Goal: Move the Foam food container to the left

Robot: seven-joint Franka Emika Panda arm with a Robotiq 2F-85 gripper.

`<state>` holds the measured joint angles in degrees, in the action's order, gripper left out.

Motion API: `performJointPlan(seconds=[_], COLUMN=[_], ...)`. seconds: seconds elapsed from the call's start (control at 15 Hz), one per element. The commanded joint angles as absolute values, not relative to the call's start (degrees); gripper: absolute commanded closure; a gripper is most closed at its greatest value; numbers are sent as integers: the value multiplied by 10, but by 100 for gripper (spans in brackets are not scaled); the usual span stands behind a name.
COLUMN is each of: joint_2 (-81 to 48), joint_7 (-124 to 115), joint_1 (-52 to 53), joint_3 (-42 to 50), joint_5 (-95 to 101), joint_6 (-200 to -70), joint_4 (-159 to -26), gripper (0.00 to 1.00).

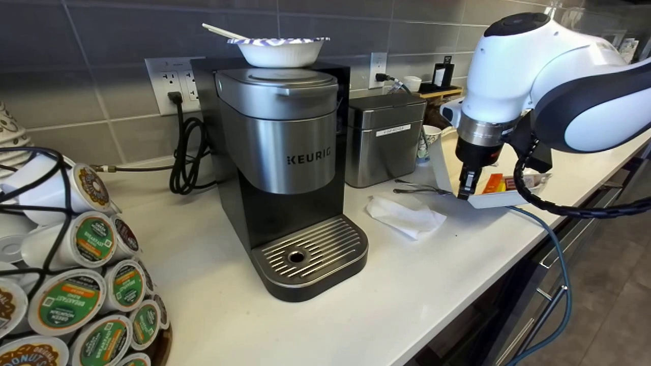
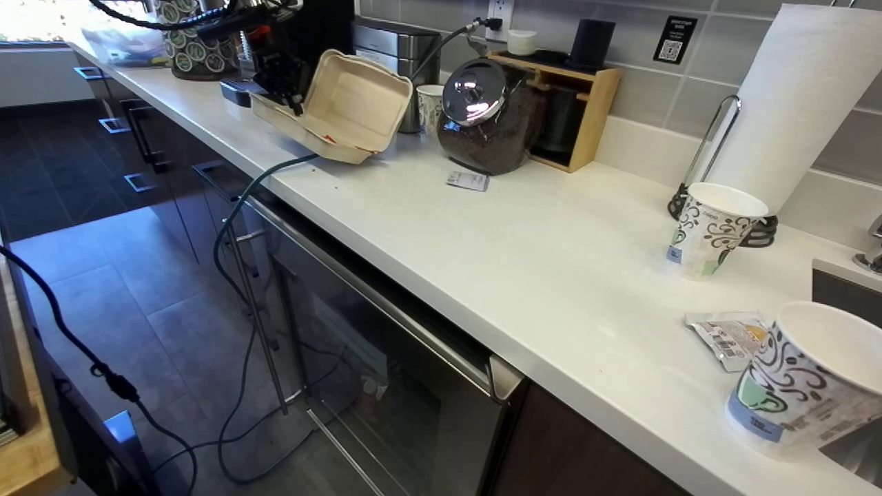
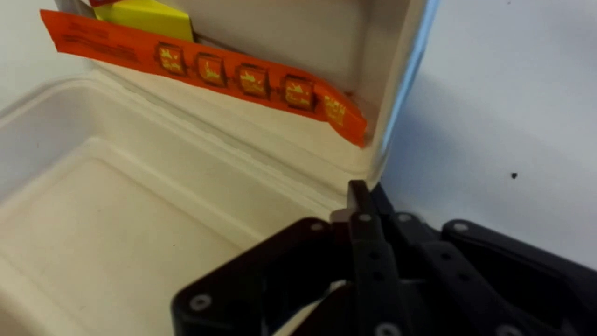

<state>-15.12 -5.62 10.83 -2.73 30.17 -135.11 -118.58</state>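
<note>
Evidently my tool (image 3: 368, 190) is clamped on the edge of the foam food container (image 2: 362, 103), near its hinge. The container is open, to the right of the coffee maker (image 1: 285, 152) as seen in an exterior view, with an orange packet (image 3: 210, 72) in one half. A white napkin (image 1: 407, 216) lies on the table (image 1: 407, 284) between the coffee maker and the container.

There is one foam container (image 2: 355, 102) and one gripper (image 3: 370, 191). In an exterior view are one coffee maker (image 1: 285, 152), one paper bowl (image 1: 279, 53), one napkin (image 1: 407, 216) and two outlet plates (image 1: 178, 82); in an exterior view, three patterned paper cups (image 2: 713, 231), two pale packets (image 2: 468, 180), one jar (image 2: 486, 141) and one paper towel roll (image 2: 789, 103).
</note>
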Motion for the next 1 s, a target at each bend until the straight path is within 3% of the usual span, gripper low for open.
performJointPlan(seconds=[0.0,0.67,0.93], joint_2=[-173,-128,-80], joint_7=[-59,-113,-239], joint_1=[111,115,113], joint_3=[-23,-4,1], joint_5=[318,423,533], joint_6=[-1345,-1359,-1396], joint_4=[-1157,-1185,-1237], gripper=[72,1,0])
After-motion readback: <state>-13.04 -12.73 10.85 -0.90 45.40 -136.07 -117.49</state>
